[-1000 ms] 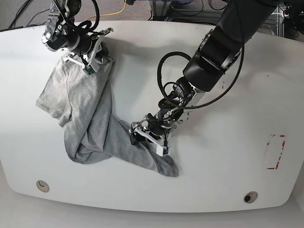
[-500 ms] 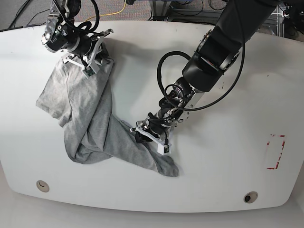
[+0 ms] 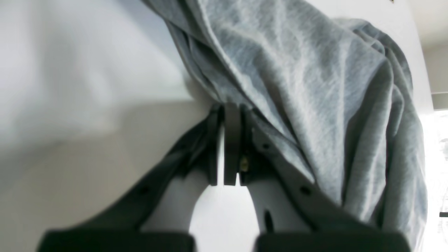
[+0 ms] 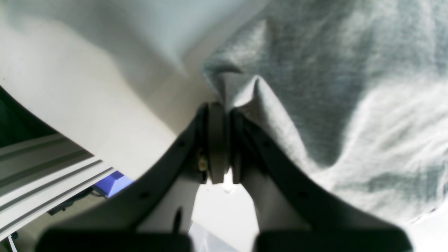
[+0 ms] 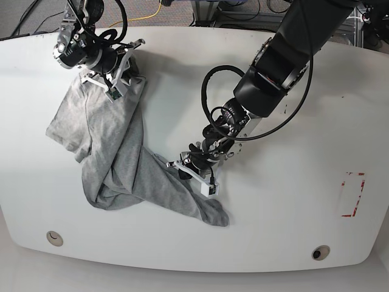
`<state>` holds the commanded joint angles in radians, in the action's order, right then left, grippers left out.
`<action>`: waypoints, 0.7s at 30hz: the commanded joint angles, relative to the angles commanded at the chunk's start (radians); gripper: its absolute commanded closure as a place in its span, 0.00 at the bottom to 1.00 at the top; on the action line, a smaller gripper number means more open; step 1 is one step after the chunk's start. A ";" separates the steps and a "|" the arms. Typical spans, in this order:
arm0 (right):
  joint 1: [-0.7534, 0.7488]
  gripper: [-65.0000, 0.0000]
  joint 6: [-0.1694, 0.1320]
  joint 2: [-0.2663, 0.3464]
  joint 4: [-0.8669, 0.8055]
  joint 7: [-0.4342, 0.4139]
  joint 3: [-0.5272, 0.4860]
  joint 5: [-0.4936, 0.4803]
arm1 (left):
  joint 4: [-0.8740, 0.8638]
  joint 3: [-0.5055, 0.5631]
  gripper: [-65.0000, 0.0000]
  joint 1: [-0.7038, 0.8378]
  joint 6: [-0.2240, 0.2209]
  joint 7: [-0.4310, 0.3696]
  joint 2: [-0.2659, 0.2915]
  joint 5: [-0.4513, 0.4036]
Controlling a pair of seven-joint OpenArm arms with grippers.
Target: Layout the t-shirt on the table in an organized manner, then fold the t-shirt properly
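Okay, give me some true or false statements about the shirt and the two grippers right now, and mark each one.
1. The t-shirt is neatly folded into a rectangle. False: it lies bunched and creased, with a long part stretching out.
2. The right gripper has cloth between its fingertips. True.
3. The left gripper is over the red dashed mark. False: it is at the long part of the t-shirt, away from the mark.
4. The t-shirt is grey. True.
5. The t-shirt covers both round holes in the table. False: both show uncovered.
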<state>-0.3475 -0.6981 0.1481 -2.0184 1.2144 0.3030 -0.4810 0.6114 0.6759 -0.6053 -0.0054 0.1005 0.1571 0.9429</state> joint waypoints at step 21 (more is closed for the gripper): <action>0.041 1.00 0.000 0.006 0.000 0.000 0.002 0.006 | 0.404 -0.012 1.00 0.143 -0.006 0.143 -0.184 0.002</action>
<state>-0.3061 -0.6981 0.1542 -2.0184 1.2144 0.3046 -0.4749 1.0150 0.6636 -0.4626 -0.0115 0.2432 -0.0269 0.9444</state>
